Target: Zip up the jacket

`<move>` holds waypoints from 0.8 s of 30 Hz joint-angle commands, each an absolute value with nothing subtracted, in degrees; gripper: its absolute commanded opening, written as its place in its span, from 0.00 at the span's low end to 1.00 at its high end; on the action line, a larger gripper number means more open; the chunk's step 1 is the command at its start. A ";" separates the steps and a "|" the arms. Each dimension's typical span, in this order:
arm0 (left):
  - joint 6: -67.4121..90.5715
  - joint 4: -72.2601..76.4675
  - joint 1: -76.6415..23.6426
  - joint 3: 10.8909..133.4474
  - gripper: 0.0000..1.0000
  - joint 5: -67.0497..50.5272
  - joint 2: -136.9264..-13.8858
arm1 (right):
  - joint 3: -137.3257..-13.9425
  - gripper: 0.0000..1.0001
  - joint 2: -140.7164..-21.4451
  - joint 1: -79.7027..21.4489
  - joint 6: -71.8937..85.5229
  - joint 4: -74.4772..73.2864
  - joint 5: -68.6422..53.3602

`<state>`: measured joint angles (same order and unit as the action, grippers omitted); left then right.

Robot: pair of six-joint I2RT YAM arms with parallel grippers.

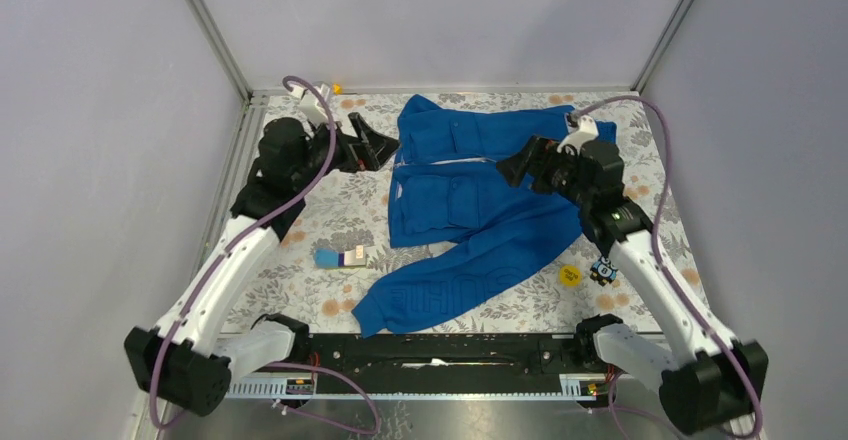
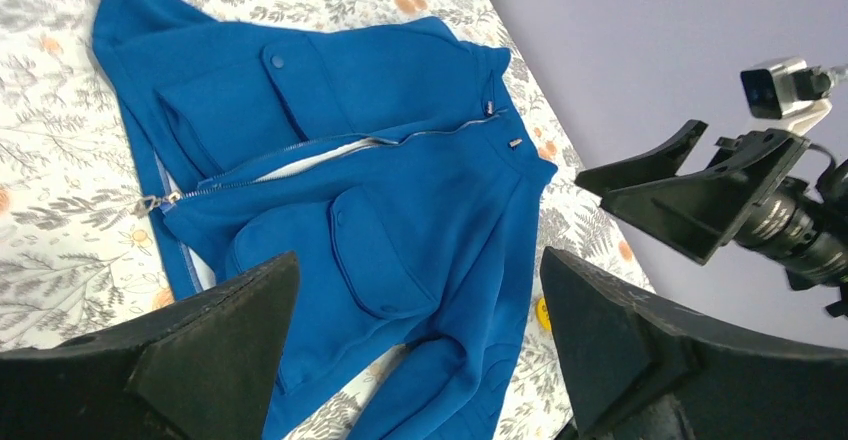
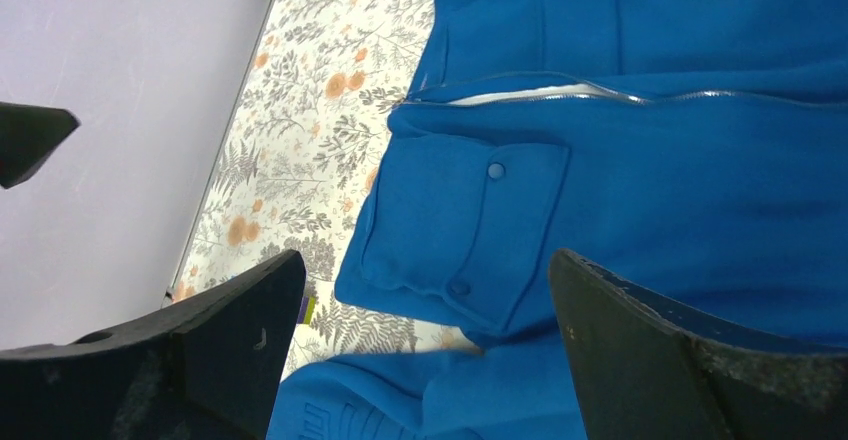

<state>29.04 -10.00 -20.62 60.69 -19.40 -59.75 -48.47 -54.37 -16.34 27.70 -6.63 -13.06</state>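
You had the jacket (image 1: 470, 195) spread flat on the floral desk (image 1: 330, 210), toward the far side, one sleeve trailing to the near edge. Its zipper (image 2: 300, 160) gaped along the front with white lining showing, and the pull (image 2: 150, 202) sat at the hem end. Your left gripper (image 1: 372, 146) hung just beside the hem, jaws released and wide, holding nothing. Your right gripper (image 1: 515, 162) hovered over the middle of the jacket, jaws likewise spread and empty. A yellow disc (image 1: 569, 275) lay near the sleeve.
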 commanded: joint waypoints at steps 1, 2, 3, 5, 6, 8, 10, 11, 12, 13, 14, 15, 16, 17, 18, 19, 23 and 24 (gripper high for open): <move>36.63 -3.21 -18.07 61.58 0.99 -23.97 -66.21 | -50.88 0.99 -64.25 -17.30 28.43 8.75 -18.92; 38.35 -2.38 -17.57 61.99 0.99 -24.55 -67.70 | -50.70 0.99 -66.67 -18.47 29.23 11.79 -17.61; 39.85 -1.92 -17.08 62.68 0.99 -24.82 -69.54 | -50.59 0.98 -68.92 -19.92 30.41 14.57 -15.65; 42.20 -2.64 -15.89 64.23 0.99 -24.94 -73.13 | -50.66 0.93 -74.00 -23.79 31.63 20.39 -11.16; 43.29 -2.68 -15.26 64.70 0.98 -25.29 -74.81 | -51.13 0.92 -76.88 -25.80 32.19 22.99 -8.61; 45.17 -2.25 -13.89 64.83 0.97 -25.86 -77.61 | -53.08 0.89 -83.00 -28.71 33.45 26.92 -4.61; 45.53 -3.44 -12.57 65.37 0.95 -25.80 -80.49 | -56.90 0.84 -90.34 -30.02 35.93 28.03 -1.07; 45.26 -4.62 -11.81 66.11 0.93 -25.59 -81.91 | -58.75 0.79 -93.26 -30.32 37.25 28.19 -0.36; 44.88 -5.31 -11.18 66.46 0.92 -25.44 -83.28 | -60.58 0.71 -95.98 -30.51 38.60 28.21 0.93; 44.52 -5.48 -10.69 66.53 0.91 -25.30 -84.50 | -62.27 0.67 -98.69 -30.76 39.73 28.29 1.62; 44.11 -5.39 -10.35 66.47 0.90 -25.08 -85.85 | -63.90 0.65 -101.03 -31.26 40.35 28.30 1.95; 43.59 -5.01 -10.29 66.24 0.89 -24.96 -86.57 | -65.19 0.64 -102.89 -32.01 40.62 27.96 2.51; 43.00 -4.67 -10.28 66.13 0.89 -25.09 -88.08 | -66.18 0.64 -104.37 -32.80 40.50 27.54 4.05; 42.42 -4.36 -10.28 66.05 0.87 -25.25 -89.22 | -66.74 0.65 -105.65 -33.80 40.44 27.13 5.60; 41.54 -4.32 -10.28 66.04 0.85 -25.32 -90.45 | -67.09 0.65 -107.05 -34.58 40.47 26.93 7.09; 40.32 -4.39 -10.28 66.03 0.83 -25.02 -91.40 | -67.50 0.66 -108.44 -35.41 40.50 26.59 8.43; 37.84 -4.75 -10.28 65.56 0.80 -24.02 -93.98 | -70.38 0.67 -113.89 -37.80 41.07 23.71 10.78; 37.86 -4.24 -10.28 65.41 0.79 -24.10 -94.46 | -70.87 0.67 -114.78 -38.39 40.68 23.43 11.02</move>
